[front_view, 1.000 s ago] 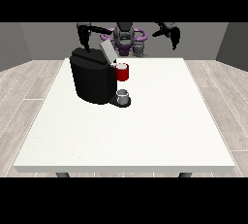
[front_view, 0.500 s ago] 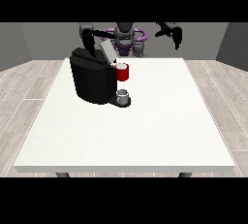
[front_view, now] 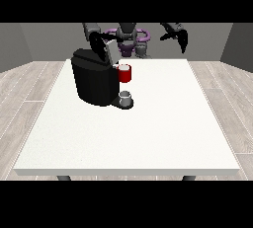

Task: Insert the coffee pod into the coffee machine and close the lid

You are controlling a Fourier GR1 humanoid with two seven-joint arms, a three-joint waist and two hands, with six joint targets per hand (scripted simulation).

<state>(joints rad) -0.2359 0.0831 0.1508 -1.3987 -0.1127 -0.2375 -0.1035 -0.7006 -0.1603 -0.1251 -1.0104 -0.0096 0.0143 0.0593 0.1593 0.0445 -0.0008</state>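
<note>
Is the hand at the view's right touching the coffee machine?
Apart. The front view shows that hand raised at the table's far right, with bare white table between it and the coffee machine.

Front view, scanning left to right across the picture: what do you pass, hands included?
coffee machine → red pod holder on its front → robot's body behind the table → hand at the view's right, raised above the far edge.

- Torso: dark grey, ringed by purple band at waist level.
- Arms: dark grey, boxy segments.
- Hand at the view's right: black.
- Head not visible.
</note>
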